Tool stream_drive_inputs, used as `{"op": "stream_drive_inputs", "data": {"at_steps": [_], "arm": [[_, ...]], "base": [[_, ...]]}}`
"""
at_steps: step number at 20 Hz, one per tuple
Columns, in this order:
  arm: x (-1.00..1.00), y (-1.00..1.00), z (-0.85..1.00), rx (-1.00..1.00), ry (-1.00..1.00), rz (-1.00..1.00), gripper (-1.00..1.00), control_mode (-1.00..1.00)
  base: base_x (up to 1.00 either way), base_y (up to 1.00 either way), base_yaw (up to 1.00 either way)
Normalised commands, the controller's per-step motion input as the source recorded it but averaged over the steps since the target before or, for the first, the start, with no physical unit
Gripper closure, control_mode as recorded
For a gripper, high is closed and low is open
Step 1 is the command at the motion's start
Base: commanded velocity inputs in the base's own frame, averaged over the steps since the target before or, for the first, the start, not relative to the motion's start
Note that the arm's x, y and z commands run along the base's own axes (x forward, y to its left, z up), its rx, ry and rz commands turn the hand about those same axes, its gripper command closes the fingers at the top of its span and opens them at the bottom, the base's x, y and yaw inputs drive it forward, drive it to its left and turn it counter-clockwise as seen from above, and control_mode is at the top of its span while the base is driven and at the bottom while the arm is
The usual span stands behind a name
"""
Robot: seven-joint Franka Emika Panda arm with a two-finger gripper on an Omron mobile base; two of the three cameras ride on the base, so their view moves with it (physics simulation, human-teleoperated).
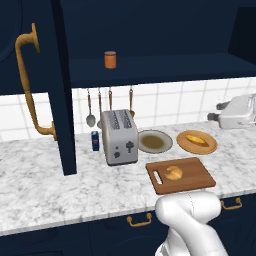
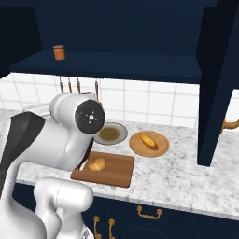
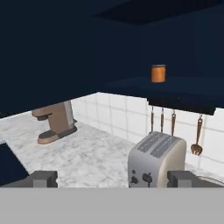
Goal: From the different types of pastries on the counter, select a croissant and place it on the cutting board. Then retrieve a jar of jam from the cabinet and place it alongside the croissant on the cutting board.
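From the left base view, the croissant (image 1: 174,173) lies on the cutting board (image 1: 192,178) at the front of the marbled bench (image 1: 45,185), while the jar of jam (image 1: 110,59) stands upright on the shelf of the open navy cabinet (image 1: 150,35). A toaster (image 1: 119,136) sits near the wall with a small blue can (image 1: 95,140) just beside it; behind the board are a grey plate (image 1: 155,142) and an orange-brown plate (image 1: 197,142) carrying a long bread roll (image 1: 195,139).

From the right base view, the white arm (image 2: 56,140) rises at left, partly covering the near end of the board (image 2: 114,172), where the croissant (image 2: 97,164) rests. The jar (image 2: 59,52) stands apart on the shelf above.

From the hand view, the pincer (image 3: 112,179) stands wide apart and empty, its two dark fingertips (image 3: 43,178) low in the picture. The jar (image 3: 158,73) sits on the shelf ahead, above the toaster (image 3: 155,159) and hanging utensils (image 3: 173,124). A brown coffee machine (image 3: 56,121) stands on the bench at left.
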Motion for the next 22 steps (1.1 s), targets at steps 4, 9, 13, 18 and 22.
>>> {"op": "stream_drive_inputs", "data": {"at_steps": [4, 9, 13, 18, 22], "arm": [[-0.32, 0.21, 1.0, -0.01, -0.08, 0.01, -1.0, -1.0], [0.44, 0.37, 0.1, -0.13, 0.01, 0.09, -1.0, -1.0], [0.9, 0.0, 0.52, 0.0, -0.01, 0.0, -1.0, -1.0], [0.8, 0.26, 0.17, -0.06, -0.05, 0.0, -1.0, -1.0], [0.77, 0.25, -0.08, 0.0, -0.01, 0.02, -1.0, -1.0]], "base": [[0.0, 0.0, 0.0], [0.0, 0.0, 0.0], [0.0, 0.0, 0.0], [0.0, 0.0, 0.0], [0.0, 0.0, 0.0]]}}
